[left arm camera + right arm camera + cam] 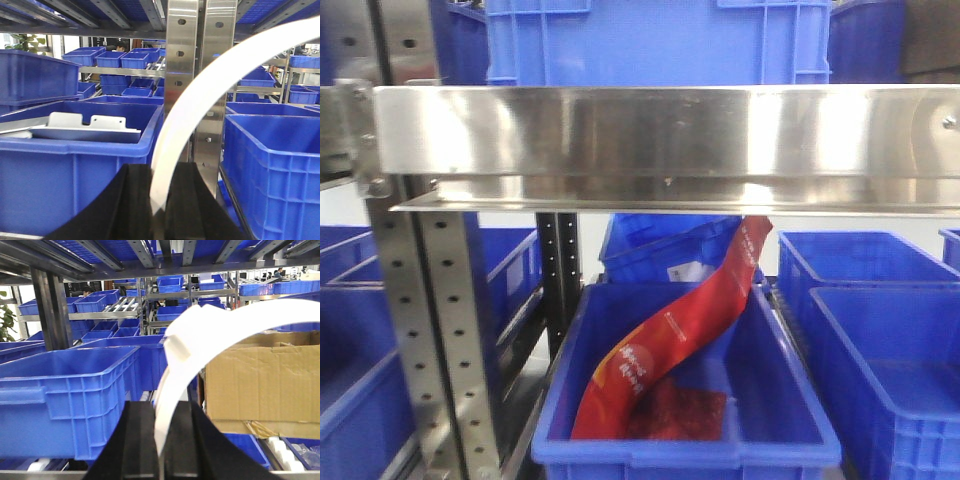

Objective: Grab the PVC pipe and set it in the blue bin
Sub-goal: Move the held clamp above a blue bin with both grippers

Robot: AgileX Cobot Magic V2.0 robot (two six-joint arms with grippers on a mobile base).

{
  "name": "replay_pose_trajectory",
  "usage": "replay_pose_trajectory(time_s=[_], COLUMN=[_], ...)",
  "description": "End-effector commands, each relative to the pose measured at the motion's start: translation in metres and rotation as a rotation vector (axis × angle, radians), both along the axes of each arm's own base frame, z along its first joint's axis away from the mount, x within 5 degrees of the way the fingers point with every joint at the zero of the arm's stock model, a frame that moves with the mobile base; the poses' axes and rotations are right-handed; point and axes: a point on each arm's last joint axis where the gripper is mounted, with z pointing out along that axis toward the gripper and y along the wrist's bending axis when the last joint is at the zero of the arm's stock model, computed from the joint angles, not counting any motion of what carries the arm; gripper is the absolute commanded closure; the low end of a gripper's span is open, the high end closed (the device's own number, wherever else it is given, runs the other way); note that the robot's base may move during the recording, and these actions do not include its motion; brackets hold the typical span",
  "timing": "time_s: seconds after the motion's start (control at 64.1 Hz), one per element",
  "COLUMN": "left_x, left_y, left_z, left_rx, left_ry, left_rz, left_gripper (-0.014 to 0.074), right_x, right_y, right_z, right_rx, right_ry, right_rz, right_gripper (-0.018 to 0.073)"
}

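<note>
A: What is seen from the front?

B: A shiny steel surface [660, 130] is seen edge-on, with hard blue plastic bins above and below it. A soft red bag [670, 340] is draped into the near bin [680, 452]. No pipe or tool is shown here.

A: And from the left wrist?

B: The left tool [159, 171] holds no pipe. The strip on its wrist is white, thin, flat and smooth, and it is bent in a curve up to the right. It is seen before a steel post [182, 75] with holes. Flat grey parts [85, 125] are kept in the left bin [75, 180]. The right bin [270, 170] is close by and may be the goal.

A: And from the right wrist?

B: The right tool [160, 411] holds no pipe; its wrist has a strip [240, 322] of the same kind, with a small thick tab [177, 347] on it. Whether it is the same strip or a second one cannot be told. A ribbed bin [65, 400] is seen to the left and a rough brown box [260, 385] to the right.

A: Which step is in hand?

B: No pipe is grabbed yet, so the approach is judged to be the step in hand. No pipe is in a bin yet.

A: What is needed next?

B: A pipe should be reached for and grabbed, then brought over a bin's open top, lowered past the rim and let go. A low drop is called for.
</note>
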Motion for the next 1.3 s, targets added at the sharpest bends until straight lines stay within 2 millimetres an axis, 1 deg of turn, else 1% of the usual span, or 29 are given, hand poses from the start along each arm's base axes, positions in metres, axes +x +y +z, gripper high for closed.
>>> replay_pose_trajectory(time_s=[0.0, 1.28], left_x=[-0.0011, -0.0011], left_y=[-0.0005, -0.0005], left_z=[0.0035, 0.0035], left_rx=[-0.005, -0.005], left_ry=[-0.036, -0.036], left_rz=[-0.006, -0.006], left_gripper=[0.0707, 0.0707], right_x=[-0.0007, -0.0007], right_y=[-0.0003, -0.0003], right_z=[0.0022, 0.0022], right_rx=[-0.012, -0.012], right_ry=[-0.025, -0.025], right_rz=[-0.008, -0.008], right_gripper=[0.0727, 0.0727])
